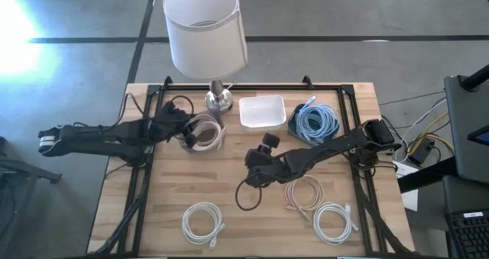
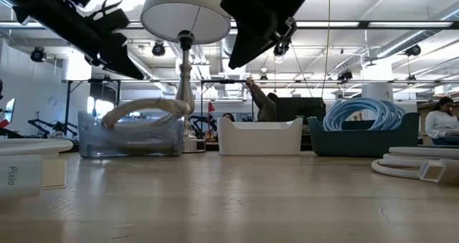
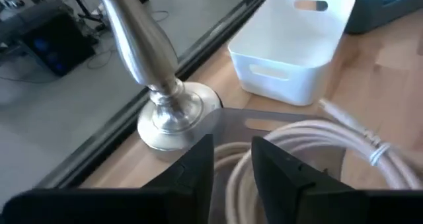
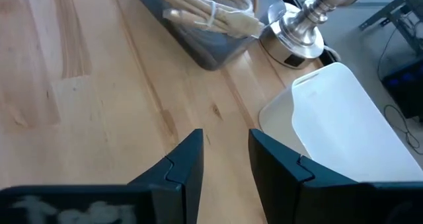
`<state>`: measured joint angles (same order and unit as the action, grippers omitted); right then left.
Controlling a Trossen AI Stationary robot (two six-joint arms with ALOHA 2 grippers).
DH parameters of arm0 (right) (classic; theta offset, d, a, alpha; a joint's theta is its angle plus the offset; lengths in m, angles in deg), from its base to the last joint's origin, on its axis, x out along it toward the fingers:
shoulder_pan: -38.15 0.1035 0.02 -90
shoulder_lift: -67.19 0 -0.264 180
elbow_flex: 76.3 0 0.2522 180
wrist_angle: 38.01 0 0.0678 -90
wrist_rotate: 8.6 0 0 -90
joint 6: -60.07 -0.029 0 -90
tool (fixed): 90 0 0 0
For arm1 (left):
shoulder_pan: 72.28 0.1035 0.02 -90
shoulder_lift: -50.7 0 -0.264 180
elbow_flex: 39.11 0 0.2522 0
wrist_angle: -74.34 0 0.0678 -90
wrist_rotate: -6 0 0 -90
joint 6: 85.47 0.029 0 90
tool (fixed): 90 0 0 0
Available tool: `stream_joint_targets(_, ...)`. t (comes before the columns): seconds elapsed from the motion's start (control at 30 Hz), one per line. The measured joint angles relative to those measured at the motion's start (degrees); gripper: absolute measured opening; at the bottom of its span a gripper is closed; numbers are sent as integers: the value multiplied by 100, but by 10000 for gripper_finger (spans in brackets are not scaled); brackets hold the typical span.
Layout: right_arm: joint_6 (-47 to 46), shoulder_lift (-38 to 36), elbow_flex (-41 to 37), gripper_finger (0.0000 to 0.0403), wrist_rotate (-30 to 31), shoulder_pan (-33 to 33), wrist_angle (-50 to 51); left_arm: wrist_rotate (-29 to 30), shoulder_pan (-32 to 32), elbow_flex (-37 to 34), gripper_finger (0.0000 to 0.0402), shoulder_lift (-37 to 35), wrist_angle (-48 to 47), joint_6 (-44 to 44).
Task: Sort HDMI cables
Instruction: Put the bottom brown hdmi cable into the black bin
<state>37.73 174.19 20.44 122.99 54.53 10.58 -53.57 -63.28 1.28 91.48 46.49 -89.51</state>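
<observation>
— Where do the cables stand now?

— The beige coils [image 1: 205,131] are piled in the clear bin [image 1: 200,142], just beside the lamp base [image 1: 218,100] on its left. The light blue coils [image 1: 315,121] fill the dark bin [image 1: 294,126], well to the right of the lamp, with the empty white bin [image 1: 262,111] between the two. Out on the bare wood, well in front of the lamp, lie the ones not yet binned — a white coil [image 1: 202,219] on the left, another white coil [image 1: 334,218] on the right, and a beige coil [image 1: 303,192] touching that one.

— And the grippers?

— The left gripper [image 3: 231,168] hangs right over the clear bin, fingers parted, with a strand of beige cable running between them; I'd say it isn't pinching it. The right gripper [image 4: 223,159] hovers over open table in front of the white bin, fingers apart, holding nothing.

— Which goes next?

— My guess is the right arm. The loose beige coil lies flat just beside it, away from the lamp toward the table's front edge, and the left arm is much farther off.
</observation>
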Motion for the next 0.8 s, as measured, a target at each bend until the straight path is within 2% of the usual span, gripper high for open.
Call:
stream_joint_targets(0.1, -1, 0, -7, 118, -12, 1, 0, -526, 2, -29, 104, 23, -13, -121)
stream_joint_targets(0.3, -1, 2, -15, 120, -14, 1, 0, -2588, -11, -41, 103, 23, 265, -140)
stream_joint_targets(0.43, -1, 3, -15, 114, -23, -2, 0, -3648, -60, -67, 95, 45, 613, -181)
stream_joint_targets(0.5, -1, 4, -15, 111, -24, 1, 0, -3858, -134, -70, 84, 121, 542, -268)
stream_joint_targets(0.8, -16, 9, -15, 114, -25, 1, -10, -3824, -605, -301, 7, 1010, 542, -202)
